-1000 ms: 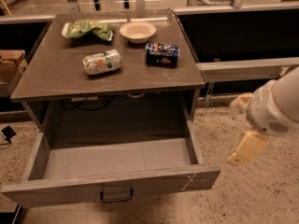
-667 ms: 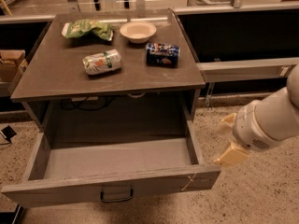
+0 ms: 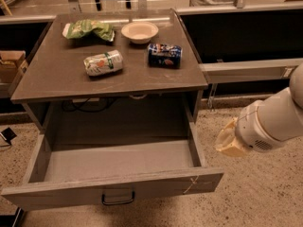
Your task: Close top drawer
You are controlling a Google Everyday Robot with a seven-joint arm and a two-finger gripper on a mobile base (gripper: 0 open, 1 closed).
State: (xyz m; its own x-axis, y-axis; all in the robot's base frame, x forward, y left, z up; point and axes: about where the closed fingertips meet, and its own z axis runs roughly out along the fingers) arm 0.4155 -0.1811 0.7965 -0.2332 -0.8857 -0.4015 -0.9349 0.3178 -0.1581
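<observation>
My hand (image 3: 230,143) has swung in from the right and now hangs just beside the right end of the top drawer (image 3: 118,161), which stays pulled fully out beneath the table (image 3: 61,79). The hand is clenched. No push has landed yet.
</observation>
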